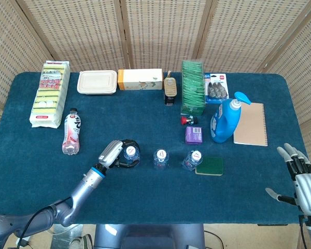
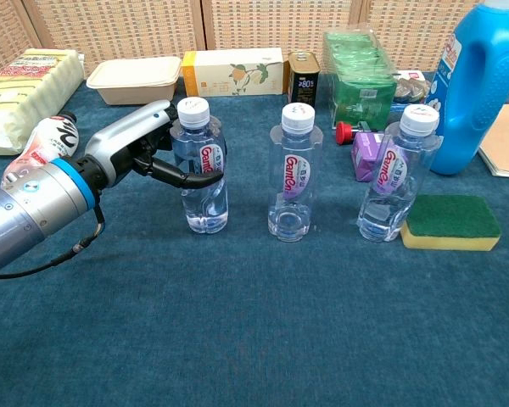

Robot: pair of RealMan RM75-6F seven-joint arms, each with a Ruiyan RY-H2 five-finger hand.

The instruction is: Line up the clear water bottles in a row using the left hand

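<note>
Three clear water bottles stand upright in a row near the table's front. My left hand (image 2: 144, 148) (image 1: 112, 153) grips the leftmost bottle (image 2: 201, 170) (image 1: 129, 153), fingers wrapped round its label; its base rests on the cloth. The middle bottle (image 2: 294, 174) (image 1: 160, 157) and the right bottle (image 2: 400, 174) (image 1: 192, 159) stand free. My right hand (image 1: 299, 182) hovers open off the table's front right edge, fingers spread, holding nothing.
A green-and-yellow sponge (image 2: 451, 222) touches the right bottle. Behind it stand a blue detergent bottle (image 2: 481, 85), a purple box (image 2: 366, 153) and a green packet (image 2: 360, 80). A white drink bottle (image 1: 71, 132) lies at the left. Boxes line the back edge.
</note>
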